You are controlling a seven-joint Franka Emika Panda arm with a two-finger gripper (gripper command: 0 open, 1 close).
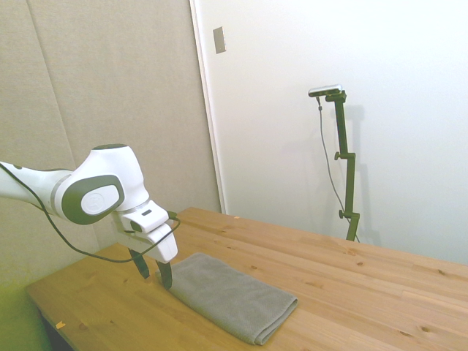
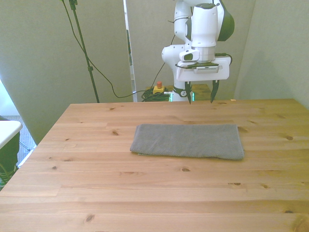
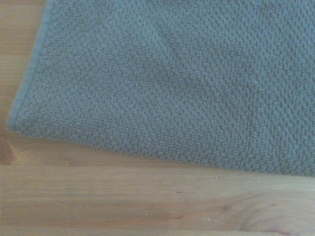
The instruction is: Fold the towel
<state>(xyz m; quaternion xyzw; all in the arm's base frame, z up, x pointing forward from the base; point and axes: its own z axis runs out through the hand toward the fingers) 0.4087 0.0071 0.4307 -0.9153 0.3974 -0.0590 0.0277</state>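
The grey towel (image 2: 188, 141) lies flat on the wooden table (image 2: 96, 193) as a long folded rectangle, its long side running across the front view. In the side view the towel (image 1: 230, 296) stretches away from the arm. My gripper (image 2: 200, 96) hangs open just above the table, behind the towel's far long edge and over its half on the front view's right. In the side view the gripper (image 1: 153, 274) stands at the towel's near end with nothing between its fingers. The wrist view shows one towel corner (image 3: 187, 83) with bare wood beside it.
Bare table surrounds the towel on all sides. A yellow box with a red button (image 2: 158, 88) sits behind the table's far edge. A white object (image 2: 7, 128) juts in at the front view's left edge. A black cable (image 1: 73, 245) hangs under the arm.
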